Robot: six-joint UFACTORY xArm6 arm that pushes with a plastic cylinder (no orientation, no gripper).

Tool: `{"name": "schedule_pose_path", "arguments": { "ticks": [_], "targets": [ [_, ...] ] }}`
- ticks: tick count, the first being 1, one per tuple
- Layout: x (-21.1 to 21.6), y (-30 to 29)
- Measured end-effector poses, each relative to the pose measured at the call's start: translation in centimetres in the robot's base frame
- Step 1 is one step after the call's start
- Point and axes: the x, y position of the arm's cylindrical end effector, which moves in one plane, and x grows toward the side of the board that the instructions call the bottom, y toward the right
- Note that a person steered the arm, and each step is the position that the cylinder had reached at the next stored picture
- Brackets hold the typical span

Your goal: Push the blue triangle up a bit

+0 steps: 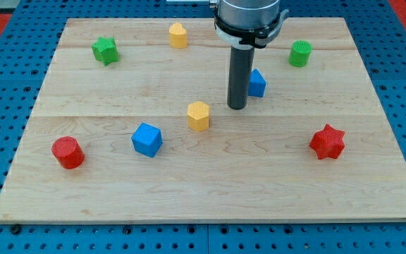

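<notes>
The blue triangle (258, 83) lies on the wooden board (210, 190) just right of centre, partly hidden behind my rod. My tip (237, 107) rests on the board just below and left of the triangle, close to it or touching; I cannot tell which.
A yellow hexagon block (198, 116) sits left of my tip. A blue cube (147, 139) and a red cylinder (68, 152) lie lower left. A red star (328, 142) is at the right. A green star (106, 50), a yellow block (178, 34) and a green cylinder (300, 53) lie near the top.
</notes>
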Motion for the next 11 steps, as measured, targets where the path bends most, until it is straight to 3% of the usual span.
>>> {"name": "schedule_pose_path", "arguments": {
  "ticks": [5, 8, 11],
  "targets": [
    [0.0, 4.5],
    [-3.8, 4.5],
    [-3.6, 2.4]
  ]
}}
